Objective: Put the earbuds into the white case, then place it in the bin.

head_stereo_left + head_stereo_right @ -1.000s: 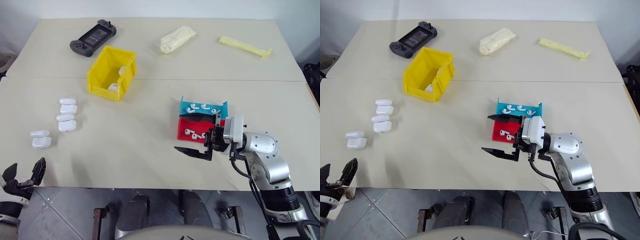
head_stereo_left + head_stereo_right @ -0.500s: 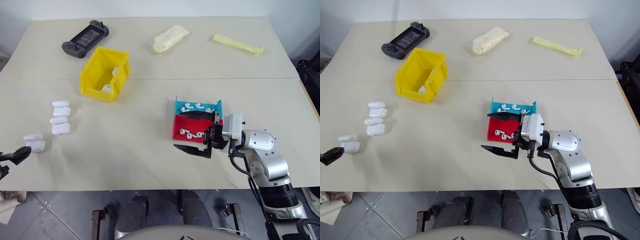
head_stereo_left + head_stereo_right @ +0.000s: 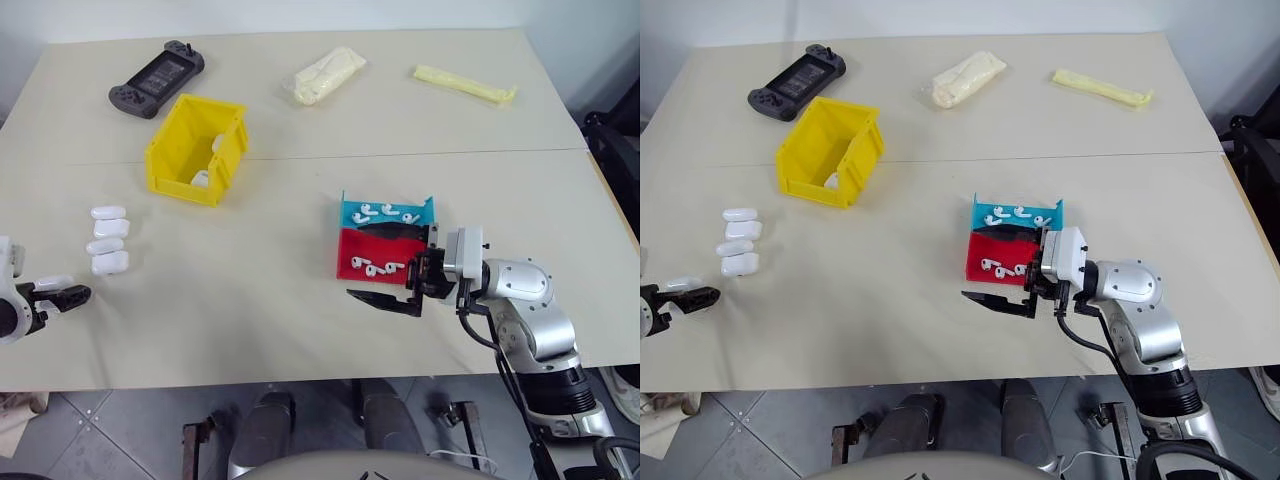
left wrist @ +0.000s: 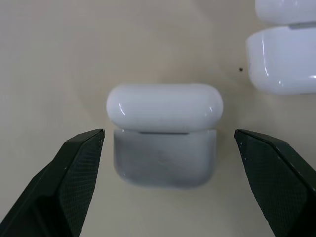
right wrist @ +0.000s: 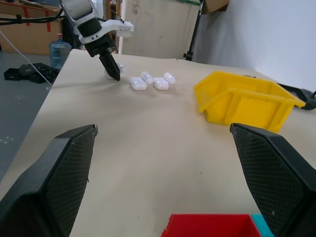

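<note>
Left gripper (image 4: pixel 168 143) is sitting released at the near left edge of the desk (image 3: pixel 270 300), and I am seeing through its wrist view that its 2 black fingers (image 4: pixel 74 168) are standing wide on either side of a white case (image 4: pixel 164 133), with clear gaps between the fingertips and the case (no contact on either side). That case is lying on the desk with its lid open, and another case (image 4: pixel 286 64) is lying just beside it. From the head views I am seeing a cluster of 2 cases (image 3: pixel 107 240) lying a little farther in on the desk.

Right gripper (image 3: pixel 395 268) is hovering just in front of the red tray (image 3: pixel 380 258) with its fingers spread wide and nothing between them. I am seeing earbuds (image 3: pixel 375 267) lying in the red tray and more earbuds (image 3: pixel 385 211) lying in the blue tray (image 3: pixel 385 213) directly behind it.

I am seeing the bin (image 3: pixel 195 150) standing toward the far left of the desk, well apart from both grippers, with 2 white items (image 3: pixel 205 170) lying inside it. Behind it a black handheld game console (image 3: pixel 155 78) is lying, and a pale wrapped bundle (image 3: pixel 322 75) and a yellow strip-shaped packet (image 3: pixel 465 85) are lying along the far side.
</note>
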{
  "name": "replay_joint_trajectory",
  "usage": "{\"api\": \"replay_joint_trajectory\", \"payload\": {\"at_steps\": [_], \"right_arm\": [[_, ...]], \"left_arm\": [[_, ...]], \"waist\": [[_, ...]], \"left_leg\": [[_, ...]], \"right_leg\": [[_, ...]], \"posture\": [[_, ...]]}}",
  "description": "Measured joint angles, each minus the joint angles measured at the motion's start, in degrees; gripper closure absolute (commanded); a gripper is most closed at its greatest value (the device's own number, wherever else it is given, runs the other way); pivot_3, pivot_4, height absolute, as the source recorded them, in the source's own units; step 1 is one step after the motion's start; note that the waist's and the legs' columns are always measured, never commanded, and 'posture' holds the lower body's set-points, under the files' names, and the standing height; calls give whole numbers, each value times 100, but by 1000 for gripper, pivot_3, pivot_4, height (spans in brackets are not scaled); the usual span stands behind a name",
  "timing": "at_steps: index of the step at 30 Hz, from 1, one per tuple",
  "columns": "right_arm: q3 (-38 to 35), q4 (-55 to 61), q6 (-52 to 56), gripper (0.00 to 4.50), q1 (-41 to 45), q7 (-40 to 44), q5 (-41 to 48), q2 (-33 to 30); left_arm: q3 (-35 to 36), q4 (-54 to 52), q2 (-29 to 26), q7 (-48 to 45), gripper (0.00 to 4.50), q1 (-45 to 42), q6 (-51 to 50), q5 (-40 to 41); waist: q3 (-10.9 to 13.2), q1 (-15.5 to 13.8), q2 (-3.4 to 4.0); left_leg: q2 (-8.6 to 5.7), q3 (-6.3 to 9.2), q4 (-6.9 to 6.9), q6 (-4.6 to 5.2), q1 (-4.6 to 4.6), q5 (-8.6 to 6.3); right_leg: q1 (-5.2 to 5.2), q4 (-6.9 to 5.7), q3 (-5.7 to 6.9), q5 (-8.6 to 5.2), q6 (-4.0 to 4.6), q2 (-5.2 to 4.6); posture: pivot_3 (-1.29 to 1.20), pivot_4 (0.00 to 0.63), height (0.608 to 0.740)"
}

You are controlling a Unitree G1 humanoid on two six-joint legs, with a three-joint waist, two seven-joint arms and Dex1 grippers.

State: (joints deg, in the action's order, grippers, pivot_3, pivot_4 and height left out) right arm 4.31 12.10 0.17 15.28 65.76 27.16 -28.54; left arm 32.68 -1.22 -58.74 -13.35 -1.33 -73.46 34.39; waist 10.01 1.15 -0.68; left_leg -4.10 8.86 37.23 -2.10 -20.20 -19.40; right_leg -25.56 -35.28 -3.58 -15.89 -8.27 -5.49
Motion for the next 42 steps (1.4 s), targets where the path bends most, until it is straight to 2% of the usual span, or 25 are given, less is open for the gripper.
{"api": "replay_joint_trajectory", "payload": {"at_steps": [14,17,20,21,25,28,30,33,37,40,42], "right_arm": [[140,-109,-225,0,171,270,-4,222],[160,-110,-259,0,145,263,-11,234],[168,-112,-263,0,135,223,-20,242],[168,-112,-265,0,133,217,-22,243],[172,-122,-285,0,114,199,-31,245],[174,-170,-328,0,73,201,-58,240],[170,-279,-364,0,80,209,-69,237],[167,-400,-371,0,180,226,-69,230],[124,-509,-369,0,286,260,-59,212],[101,-524,-369,0,310,270,-57,165],[-29,-527,-373,0,240,238,-68,36]], "left_arm": [[1,182,157,-195,21,-369,-395,-317],[-7,202,157,-265,634,-393,-411,-360],[-51,217,157,-353,1550,-425,-412,-398],[-63,223,156,-366,1700,-434,-414,-425],[-40,186,176,-409,1700,-412,-458,-476],[276,-321,374,-587,1700,157,-215,-498],[578,-732,651,-769,1700,594,119,-506],[1278,-1248,1400,-1286,1700,1327,1100,-432],[2033,-1990,2499,-2848,1700,1913,3132,183],[1924,-2103,2624,-3305,1700,2188,4104,79],[1533,-2107,2719,-3443,1700,2132,4467,30]], "waist": [[-1,25,1],[-1,25,2],[-1,27,2],[-2,30,4],[-2,32,4],[-1,61,4],[-1,64,4],[-2,57,1],[-2,-26,0],[-4,-113,8],[-4,-173,12]], "left_leg": [[-1,1,3,-2,4,1],[-1,1,3,-2,5,1],[0,1,2,-2,6,1],[0,1,1,-3,7,2],[0,1,2,-4,7,2],[16,0,1,3,9,-2],[27,-10,4,7,9,-5],[37,-17,13,6,7,-11],[51,-41,33,-3,2,-18],[62,-45,43,-9,6,-23],[54,-45,45,0,5,-26]], "right_leg": [[0,-15,1,0,0,-2],[0,-16,1,0,0,-2],[0,-16,1,0,0,-1],[0,-17,1,0,1,-1],[-1,-20,1,-1,2,-1],[-8,-20,-1,-1,2,-6],[-9,-16,0,-1,2,-7],[-8,-6,3,-1,1,-5],[8,24,30,0,7,-6],[13,21,29,6,18,5],[17,21,30,6,17,10]], "posture": [[0,150,740],[0,150,740],[0,150,740],[0,150,740],[0,150,740],[0,150,740],[0,150,740],[0,150,740],[0,150,740],[0,150,740],[0,150,740]]}}
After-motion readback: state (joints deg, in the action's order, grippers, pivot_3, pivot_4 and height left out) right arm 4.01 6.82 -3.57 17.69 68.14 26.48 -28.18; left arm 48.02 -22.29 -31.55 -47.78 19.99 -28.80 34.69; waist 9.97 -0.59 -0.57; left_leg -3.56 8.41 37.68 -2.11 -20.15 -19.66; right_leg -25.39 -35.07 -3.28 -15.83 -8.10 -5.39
